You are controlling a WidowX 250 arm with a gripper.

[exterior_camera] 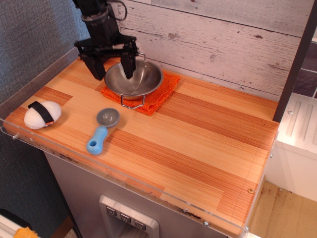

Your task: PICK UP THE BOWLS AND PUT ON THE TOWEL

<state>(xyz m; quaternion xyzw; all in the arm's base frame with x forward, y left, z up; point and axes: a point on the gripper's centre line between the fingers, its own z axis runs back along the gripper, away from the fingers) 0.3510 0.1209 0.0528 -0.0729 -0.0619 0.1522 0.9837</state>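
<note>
- Steel bowl (133,79) sits upright on the orange towel (163,91), at the back-left of the wooden counter (198,144), near the whitewashed plank wall (223,39).
- Towel edges show on the right and front of the bowl; left part mostly hidden under it.
- One wire loop handle (132,103) sticks out toward the front, over the towel's front edge; 2nd handle at the back, partly hidden by the arm.
- Gripper (112,63) is at the bowl's left rim, jaws spread wide: one finger (95,67) outside the bowl on the left, the other finger (129,63) over the inside. Nothing clamped; can't tell if a finger touches the rim.
- Small grey scoop w/ blue handle (101,129) lies in front of the towel, apart from it.
- White rice-ball toy w/ black band (42,114) sits near the counter's left edge, well apart from the bowl.
</note>
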